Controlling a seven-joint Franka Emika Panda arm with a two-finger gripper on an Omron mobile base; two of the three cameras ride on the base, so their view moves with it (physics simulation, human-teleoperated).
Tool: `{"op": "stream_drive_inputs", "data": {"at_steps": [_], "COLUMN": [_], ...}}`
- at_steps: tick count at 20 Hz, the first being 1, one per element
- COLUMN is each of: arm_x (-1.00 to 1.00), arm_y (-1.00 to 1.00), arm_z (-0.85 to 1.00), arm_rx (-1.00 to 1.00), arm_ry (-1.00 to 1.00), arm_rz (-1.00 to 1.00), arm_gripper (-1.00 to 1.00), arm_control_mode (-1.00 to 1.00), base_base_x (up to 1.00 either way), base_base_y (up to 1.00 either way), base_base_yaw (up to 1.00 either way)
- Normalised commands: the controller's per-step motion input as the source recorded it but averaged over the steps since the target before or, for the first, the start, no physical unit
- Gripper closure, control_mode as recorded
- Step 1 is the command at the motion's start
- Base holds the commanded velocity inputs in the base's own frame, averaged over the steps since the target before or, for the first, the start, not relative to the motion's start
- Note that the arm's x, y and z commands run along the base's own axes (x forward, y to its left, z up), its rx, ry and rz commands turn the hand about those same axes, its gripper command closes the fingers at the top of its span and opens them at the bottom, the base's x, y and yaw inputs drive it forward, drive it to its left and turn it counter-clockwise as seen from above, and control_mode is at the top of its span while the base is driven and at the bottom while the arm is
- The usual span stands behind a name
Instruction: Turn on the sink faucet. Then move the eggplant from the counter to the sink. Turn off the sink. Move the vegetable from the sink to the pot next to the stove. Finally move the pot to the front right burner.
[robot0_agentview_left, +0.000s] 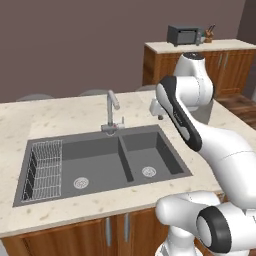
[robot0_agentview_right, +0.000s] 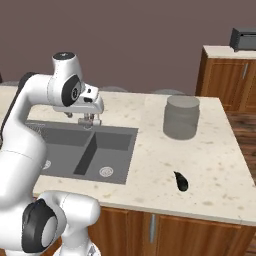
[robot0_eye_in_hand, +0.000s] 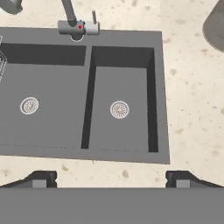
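The tool (robot0_eye_in_hand: 112, 180) hangs above the sink (robot0_eye_in_hand: 52, 131), its two dark tips set wide apart near the front rim with nothing between them. In the right base view the tool (robot0_agentview_right: 90, 119) sits under the white hand, over the back rim of the sink (robot0_agentview_right: 115, 150).

The sink (robot0_agentview_left: 100, 165) is set into the beige speckled desk (robot0_agentview_left: 60, 112), with a wide left basin and a smaller right one, each with a round metal drain. A wire rack (robot0_agentview_left: 44, 170) stands at the far left end of the left basin. The sink faucet (robot0_agentview_left: 112, 112) rises upright from the back rim, at the divider between the basins; in the hand view its base (robot0_eye_in_hand: 76, 26) shows a small red dot and a thin lever beside it.

The eggplant (robot0_agentview_right: 181, 181) lies on the desk (robot0_agentview_right: 210, 155) to the right of the sink, near the front edge and well apart from the basin. A grey ribbed cylinder (robot0_agentview_right: 182, 117) stands further back on the same side.
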Motion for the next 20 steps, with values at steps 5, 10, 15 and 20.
{"op": "stream_drive_inputs", "data": {"at_steps": [5, 10, 15, 20], "arm_x": [0.00, 0.00, 0.00, 0.38], "arm_y": [0.00, 0.00, 0.00, -0.17], "arm_z": [0.00, 0.00, 0.00, -0.17], "arm_rx": [0.00, 0.00, 0.00, 0.01], "arm_ry": [0.00, 0.00, 0.00, 0.00], "arm_rz": [0.00, 0.00, 0.00, 0.01], "arm_gripper": [-1.00, -1.00, -1.00, -1.00], "arm_control_mode": [1.00, 1.00, 1.00, -1.00], "base_base_x": [0.45, 0.48, 0.44, 0.00], "base_base_y": [-0.38, -0.26, -0.16, 0.00], "base_base_yaw": [-0.06, -0.04, -0.02, 0.00]}}
